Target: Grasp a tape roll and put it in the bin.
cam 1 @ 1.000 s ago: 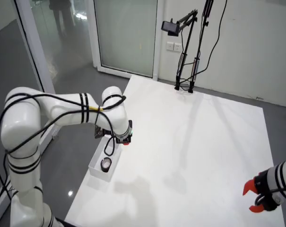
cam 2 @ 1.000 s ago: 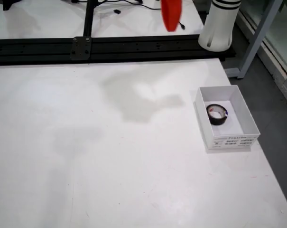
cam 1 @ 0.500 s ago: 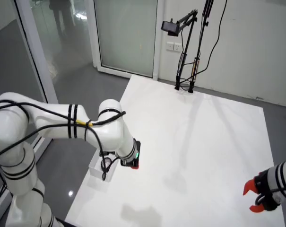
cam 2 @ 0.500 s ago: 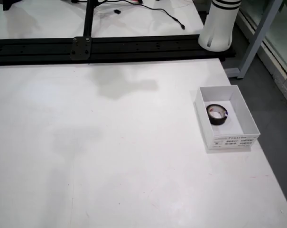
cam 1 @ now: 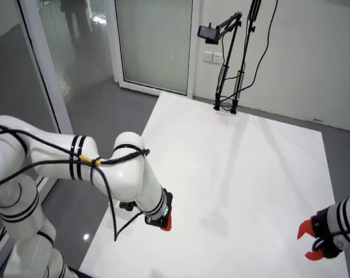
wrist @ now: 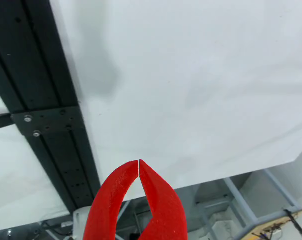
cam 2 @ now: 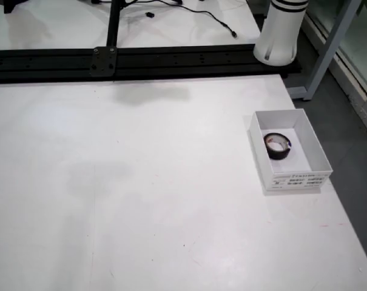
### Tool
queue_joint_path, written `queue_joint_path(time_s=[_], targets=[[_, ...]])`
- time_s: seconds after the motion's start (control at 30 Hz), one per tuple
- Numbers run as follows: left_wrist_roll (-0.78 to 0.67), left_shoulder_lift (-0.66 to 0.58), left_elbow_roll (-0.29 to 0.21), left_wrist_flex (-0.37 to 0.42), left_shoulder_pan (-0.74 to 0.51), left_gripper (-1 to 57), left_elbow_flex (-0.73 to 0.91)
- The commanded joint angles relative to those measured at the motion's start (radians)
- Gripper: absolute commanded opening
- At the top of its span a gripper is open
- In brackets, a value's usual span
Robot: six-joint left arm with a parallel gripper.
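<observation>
In the view from above, a black tape roll point(cam 2: 277, 146) lies inside the small white bin point(cam 2: 317, 150) at the table's right side. No gripper shows in that view. The view that rides on the gripper shows my red gripper point(wrist: 139, 162) shut, tips touching with nothing between them, hanging over bare white table near a black rail point(wrist: 46, 90). In the view from the side, the gripper point(cam 1: 165, 223) points down near the table's left front edge. The arm's white links hide the bin there.
A black rail point(cam 2: 141, 60) crosses the table's far edge in the view from above, with the arm's white base point(cam 2: 281, 36) behind it. From the side, a camera stand point(cam 1: 227, 87) is at the far end, and a second arm's red gripper point(cam 1: 311, 243) at the right.
In the view from the side, the arm swung down from over the bin toward the table's front edge, covering the bin. The red finger left the view from above; its shadow slid toward the rail.
</observation>
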Motion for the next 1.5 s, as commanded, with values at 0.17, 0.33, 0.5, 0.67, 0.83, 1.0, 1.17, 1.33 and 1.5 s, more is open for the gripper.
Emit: queue_joint_path(time_s=[0.17, 0.33, 0.5, 0.67, 0.83, 1.0, 1.17, 1.33, 1.5], targets=[[0.0, -0.023, -0.033, 0.062, -0.06, -0.6, -0.001], [0.0, -0.023, -0.021, 0.062, -0.029, -0.4, -0.001], [0.0, -0.02, -0.013, 0.062, 0.049, -0.4, -0.001], [0.0, -0.02, 0.023, 0.062, 0.153, -0.4, -0.001], [0.0, -0.024, 0.054, 0.062, 0.255, -0.4, -0.001], [0.0, -0.03, 0.072, 0.062, 0.311, -0.4, -0.001], [0.0, -0.03, 0.08, 0.062, 0.311, -0.4, -0.001], [0.0, -0.027, 0.08, 0.062, 0.255, -0.4, -0.001], [0.0, -0.024, 0.079, 0.062, 0.167, -0.4, -0.001]])
